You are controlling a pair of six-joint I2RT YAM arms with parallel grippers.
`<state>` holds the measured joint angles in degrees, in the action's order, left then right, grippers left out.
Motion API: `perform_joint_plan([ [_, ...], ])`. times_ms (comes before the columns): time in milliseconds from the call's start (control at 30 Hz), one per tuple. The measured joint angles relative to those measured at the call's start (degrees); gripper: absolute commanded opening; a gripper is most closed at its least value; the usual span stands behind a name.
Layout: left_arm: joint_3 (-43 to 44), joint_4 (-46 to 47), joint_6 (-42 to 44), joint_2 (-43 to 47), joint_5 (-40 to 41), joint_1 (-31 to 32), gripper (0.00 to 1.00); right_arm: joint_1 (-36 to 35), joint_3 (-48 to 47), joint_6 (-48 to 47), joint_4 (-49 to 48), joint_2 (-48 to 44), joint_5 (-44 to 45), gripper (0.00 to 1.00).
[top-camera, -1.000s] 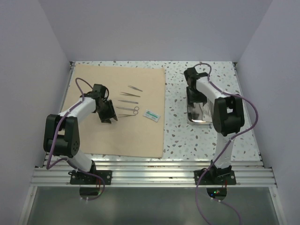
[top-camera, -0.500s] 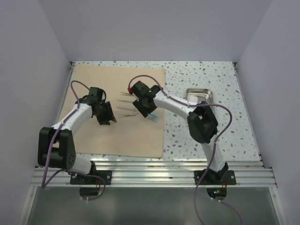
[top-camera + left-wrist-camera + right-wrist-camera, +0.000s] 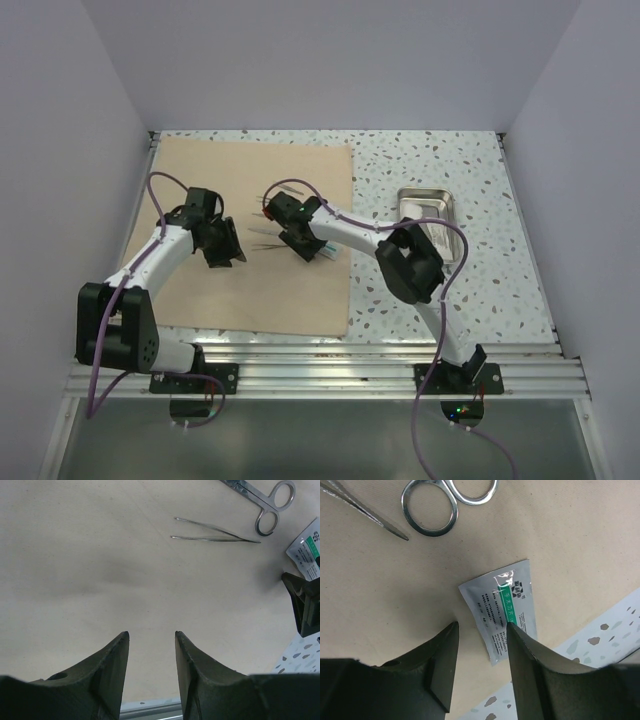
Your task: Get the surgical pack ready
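Hovering | right pincer [image 3: 481, 627] spread over white packet [image 3: 502, 605], arm [image 3: 350, 225] stretched leftward | left pincer [image 3: 151, 634] spread above cloth [image 3: 100, 555]

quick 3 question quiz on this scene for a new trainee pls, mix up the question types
1. True or false: the steel tray sits on the tan cloth.
2. Which thing lies just below the open jaws of the right gripper? A syringe, B white packet, C glove.
3. Fill in: the left gripper holds ____.

Key:
1. False: it stands on the speckled table, beside the cloth.
2. B.
3. Nothing: it is open over bare cloth.
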<state>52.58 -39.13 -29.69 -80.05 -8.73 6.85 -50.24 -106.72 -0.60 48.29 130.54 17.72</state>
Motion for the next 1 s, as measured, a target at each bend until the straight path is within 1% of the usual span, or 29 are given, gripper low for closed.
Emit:
perform_joint_plan([
  [100, -0.02, 0.02, 0.44, 0.00, -0.02, 0.00, 0.46, -0.09, -0.33, -0.13, 0.09, 0.37, 1.49, 0.42],
  [267, -0.11, 0.04, 0.85, 0.00, -0.02, 0.00, 0.46, -0.02, -0.33, -0.57, 0.15, 0.90, 4.87, 0.31],
  [300, -0.11, 0.04, 0.87, 0.00, -0.04, 0.00, 0.46, -0.02, -0.33, -0.59, 0.13, 1.03, 5.49, 0.26],
  [367, -0.17, 0.09, 1.03, 0.00, -0.04, 0.00, 0.46, -0.02, -0.33, -0.94, 0.13, 1.20, 6.05, 0.22],
  [400, -0.26, 0.11, 1.07, 0.00, -0.04, -0.02, 0.46, -0.02, -0.33, -0.98, 0.13, 1.25, 6.29, 0.17],
  [500, -0.55, 0.15, 1.44, -0.11, -0.04, -0.09, 0.46, -0.02, -0.48, -1.40, 0.17, 1.36, 6.88, 0.06],
  [567, -0.79, 0.17, 1.66, -0.13, -0.04, -0.11, 0.46, 0.00, -0.57, -1.53, 0.17, 1.36, 6.88, 0.01],
  [833, -0.90, 0.24, 1.88, -0.33, -0.07, -0.42, 0.46, 0.00, -1.33, -0.92, 1.05, 1.38, 6.91, 0.00],
  [1000, -0.90, 0.35, 1.86, -1.03, -0.22, -0.46, 0.46, 0.52, -3.13, 1.33, 3.17, 0.48, 6.88, 0.00],
])
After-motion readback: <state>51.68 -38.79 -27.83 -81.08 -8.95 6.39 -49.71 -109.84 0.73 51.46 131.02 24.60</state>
